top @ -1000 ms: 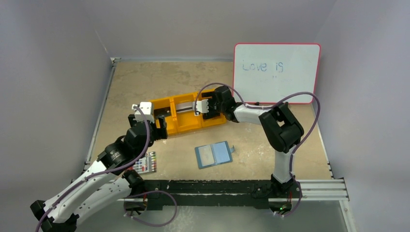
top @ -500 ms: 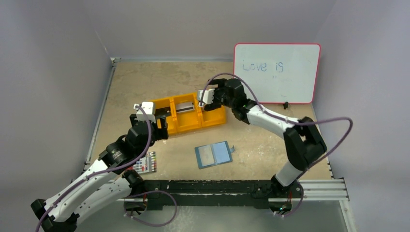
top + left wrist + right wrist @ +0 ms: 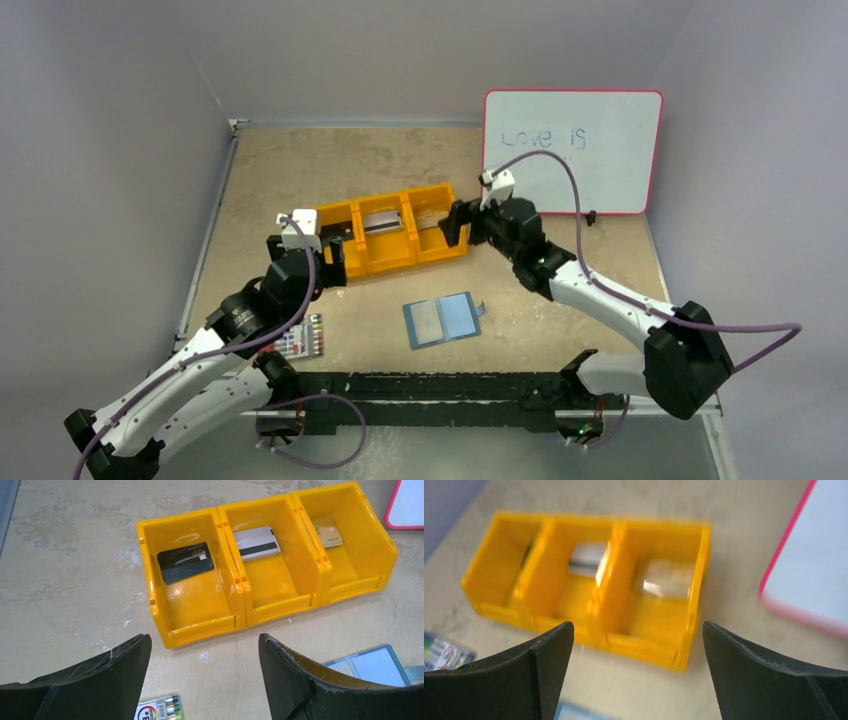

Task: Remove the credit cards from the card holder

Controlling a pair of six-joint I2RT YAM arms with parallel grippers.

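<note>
The teal-blue booklet-style card holder (image 3: 443,320) lies open and flat on the table, at about 5 o'clock from the orange three-compartment plastic bin (image 3: 280,607). The bin holds a black card (image 3: 186,562), silver-grey striped cards (image 3: 257,543) and tan cards (image 3: 329,536), one kind per compartment. The task looks still under way, though any card left in a pocket is too small to tell. The left gripper (image 3: 204,645), at the bin's 8 o'clock, and the right gripper (image 3: 638,630), at its 3 o'clock, both gape wide, holding and touching nothing.

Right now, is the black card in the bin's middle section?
No, the black card lies in an end section; the middle holds silver cards.
</note>
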